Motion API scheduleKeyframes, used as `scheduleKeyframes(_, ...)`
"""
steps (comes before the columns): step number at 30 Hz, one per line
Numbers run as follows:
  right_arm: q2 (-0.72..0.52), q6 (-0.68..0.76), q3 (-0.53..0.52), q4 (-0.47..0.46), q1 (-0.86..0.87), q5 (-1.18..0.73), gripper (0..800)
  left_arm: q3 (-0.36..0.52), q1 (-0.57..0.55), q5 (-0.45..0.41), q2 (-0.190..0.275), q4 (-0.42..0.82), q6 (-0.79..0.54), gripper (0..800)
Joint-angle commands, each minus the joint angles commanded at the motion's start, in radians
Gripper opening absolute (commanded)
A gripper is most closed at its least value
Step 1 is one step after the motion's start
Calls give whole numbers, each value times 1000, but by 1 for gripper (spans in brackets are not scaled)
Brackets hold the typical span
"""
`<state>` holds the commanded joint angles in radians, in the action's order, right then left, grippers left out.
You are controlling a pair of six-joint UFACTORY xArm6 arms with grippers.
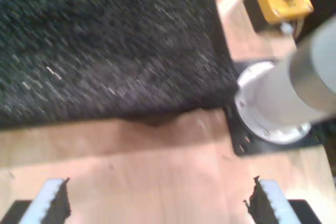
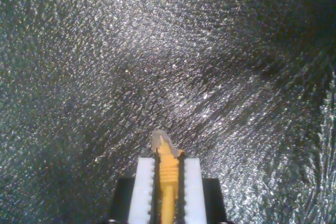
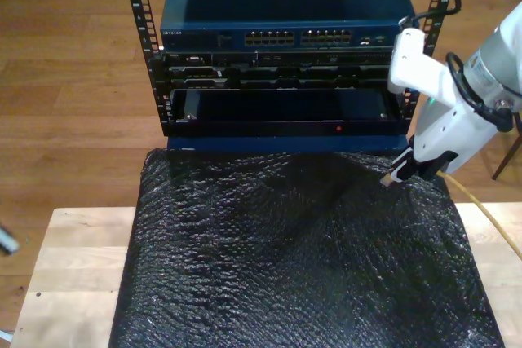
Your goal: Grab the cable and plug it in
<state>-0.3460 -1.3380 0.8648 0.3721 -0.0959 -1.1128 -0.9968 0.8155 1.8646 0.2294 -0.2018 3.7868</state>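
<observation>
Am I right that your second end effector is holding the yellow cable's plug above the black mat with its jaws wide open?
Not quite: in the second wrist view my second end effector is shut on the yellow cable, just behind its plug, above the black mat.

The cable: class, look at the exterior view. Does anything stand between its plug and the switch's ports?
Nothing visible does. My second gripper holds the cable above the black mat at the exterior view's right, and only open air lies between its plug and the ports of the switch.
</observation>
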Motion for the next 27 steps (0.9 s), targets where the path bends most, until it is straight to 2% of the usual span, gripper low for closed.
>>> scheduleKeyframes(8, 0, 0, -11, 2, 2, 0, 0, 172, 181, -12, 77, 127, -252, 798)
scheduleKeyframes(16, -2, 0, -20, 3, 2, 0, 0, 255, 299, -25, 94, 152, -361, 798)
scheduleKeyframes(22, -5, 0, -32, 3, 3, -2, 0, 364, 359, -109, 150, 224, -408, 798)
scheduleKeyframes(27, -8, 0, -40, 3, 3, -2, 0, 440, 391, -161, 186, 236, -436, 798)
